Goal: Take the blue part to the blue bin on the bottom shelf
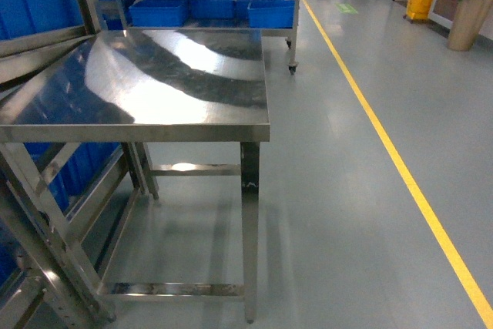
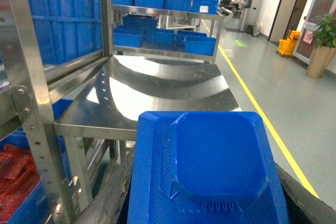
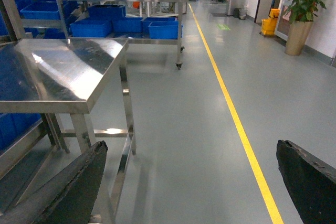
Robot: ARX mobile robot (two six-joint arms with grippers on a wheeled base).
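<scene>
Carrying stage: the left pincer (image 2: 205,203) looks clamped on the moulded blue plastic part (image 2: 207,169), though its jaws are mostly hidden, the right pincer (image 3: 194,182) gapes empty, and next comes lowering left toward the bottom shelf, unseen here.

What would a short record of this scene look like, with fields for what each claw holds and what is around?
left claw: shut on a blue part, seen in the left wrist view
right claw: open, nothing between its black fingers
table: steel, top bare, just ahead
bins: blue, on a wheeled rack beyond the table
floor line: yellow, running down the aisle
plant: potted, far right
</scene>
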